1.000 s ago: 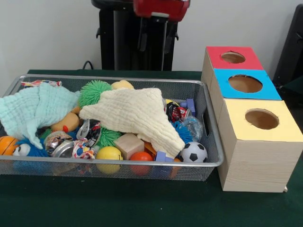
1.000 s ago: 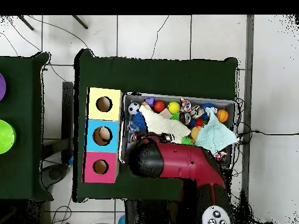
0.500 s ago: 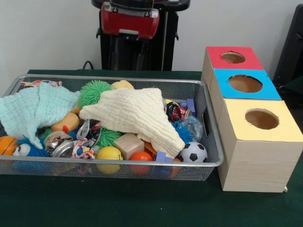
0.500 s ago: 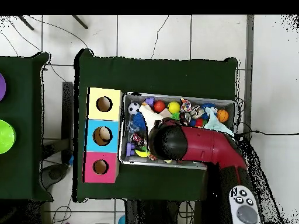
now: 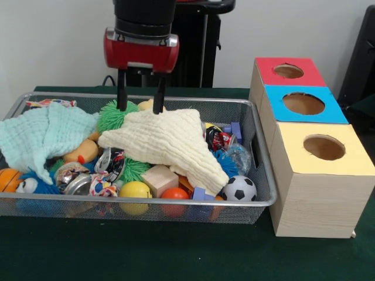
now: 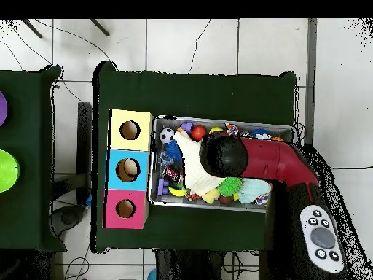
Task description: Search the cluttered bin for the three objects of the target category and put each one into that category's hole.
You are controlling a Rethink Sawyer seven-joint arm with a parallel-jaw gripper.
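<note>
I'm seeing my gripper hanging unclenched, fingers spread (nothing between them), over the bin; the cream cloth is lying just beneath its tips.

Cream cloth over packed bin

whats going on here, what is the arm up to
A red and black robot arm hangs its gripper over the middle of the wire bin, open and holding nothing. Its fingers hang above the left part of the cream cloth, beside a green spiky ball. One knotted rope toy shows near the front wall, another in the far corner. The three-hole box stands beside the bin.
</note>
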